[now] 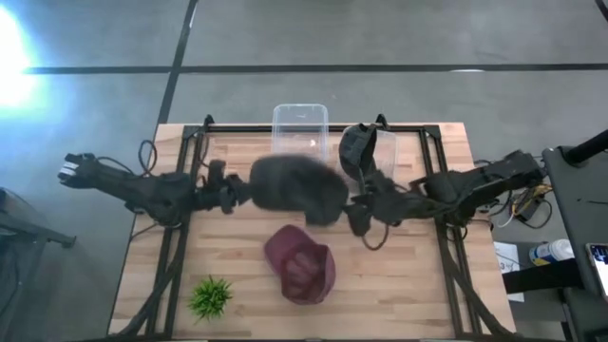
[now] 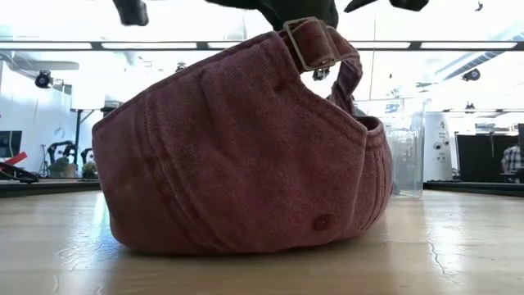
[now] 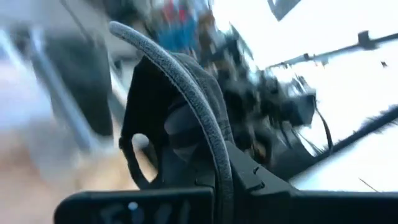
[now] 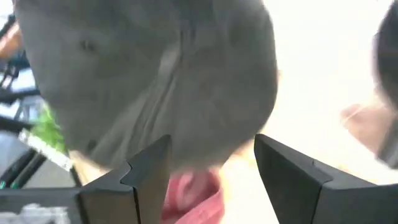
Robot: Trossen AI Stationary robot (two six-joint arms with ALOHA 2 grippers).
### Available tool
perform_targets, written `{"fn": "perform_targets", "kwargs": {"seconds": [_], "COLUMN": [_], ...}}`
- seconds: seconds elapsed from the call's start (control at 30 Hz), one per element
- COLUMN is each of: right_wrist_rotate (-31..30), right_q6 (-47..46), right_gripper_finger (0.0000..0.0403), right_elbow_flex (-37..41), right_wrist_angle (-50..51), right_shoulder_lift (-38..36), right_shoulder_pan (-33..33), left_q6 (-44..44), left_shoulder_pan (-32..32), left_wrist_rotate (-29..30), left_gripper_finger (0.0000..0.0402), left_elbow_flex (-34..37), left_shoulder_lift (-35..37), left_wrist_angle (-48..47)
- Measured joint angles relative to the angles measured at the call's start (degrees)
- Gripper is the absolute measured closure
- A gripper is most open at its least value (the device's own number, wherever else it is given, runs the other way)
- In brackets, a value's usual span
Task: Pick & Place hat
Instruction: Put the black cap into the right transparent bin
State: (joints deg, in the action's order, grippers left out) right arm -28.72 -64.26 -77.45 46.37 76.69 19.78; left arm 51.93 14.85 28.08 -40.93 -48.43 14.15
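Note:
A grey hat [image 1: 294, 188] hangs blurred in the air over the table's middle, between both arms. My left gripper [image 1: 236, 195] is shut on its left side, and the wrist view shows the hat's hollow inside [image 3: 168, 124]. My right gripper [image 1: 353, 217] is open at the hat's right side; its fingers [image 4: 149, 171] stand just short of the crown [image 4: 161, 74], and I cannot tell whether they touch it. A red hat [image 1: 302, 264] lies on the table below, with its strap and buckle [image 2: 307, 45] on top. A dark hat [image 1: 356, 152] sits by the far edge. My left gripper [image 3: 217, 186] holds the grey hat by its brim, pinched between the two fingers. It comes at the hat level, from the table's left. The hat is lifted clear of the table and stands out sideways from the fingers.
A clear plastic box [image 1: 300, 128] stands at the far edge, also in the low view as a clear box [image 2: 405, 156]. A small green plant [image 1: 211, 296] is near the front left corner. Dark frame rails [image 1: 180, 247] run along both table sides.

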Motion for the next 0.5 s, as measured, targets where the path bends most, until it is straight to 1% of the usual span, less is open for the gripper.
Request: {"fn": "perform_targets", "kwargs": {"seconds": [0.1,0.17,0.23,0.3,0.33,0.4,0.43,0.5], "right_wrist_rotate": [-7.75,-11.13,-12.26,-13.01,-13.65,-14.78,-15.3,-17.68], "right_q6": [-1.91,-3.52,-4.56,-3.05,-1.29,4.06,7.02,12.41], "right_gripper_finger": [0.0179,0.0179,0.0179,0.0179,0.0179,0.0179,0.0179,0.0179], "right_elbow_flex": [0.0,0.0,0.0,0.55,1.15,2.2,2.61,2.97], "right_wrist_angle": [-0.9,-2.66,-5.87,-12.95,-17.17,-27.18,-32.03,-38.54], "right_shoulder_lift": [-2.35,-3.19,-3.31,-2.16,-1.39,0.91,2.13,3.99], "right_shoulder_pan": [3.48,5.07,5.89,5.74,5.57,4.55,4.06,3.1], "left_q6": [-7.91,-12.39,-16.11,-19.81,-21.28,-22.91,-23.1,-23.24], "left_shoulder_pan": [-1.26,-2.7,-4.39,-5.77,-6.41,-7.32,-7.59,-8.01], "left_wrist_rotate": [6.9,9.16,9.6,7.36,5.3,0.45,-1.23,-3.74], "left_gripper_finger": [0.0396,0.0396,0.0396,0.0396,0.0396,0.0396,0.0396,0.0396], "left_elbow_flex": [-5.04,-8.2,-11.01,-13.25,-14.28,-16.54,-17.54,-19.62], "left_shoulder_lift": [-3.02,-4.97,-7.08,-9.26,-10.5,-13.03,-14.24,-16.36], "left_wrist_angle": [1.73,2.56,5.22,9.84,12.67,17.64,19.19,21.73]}}
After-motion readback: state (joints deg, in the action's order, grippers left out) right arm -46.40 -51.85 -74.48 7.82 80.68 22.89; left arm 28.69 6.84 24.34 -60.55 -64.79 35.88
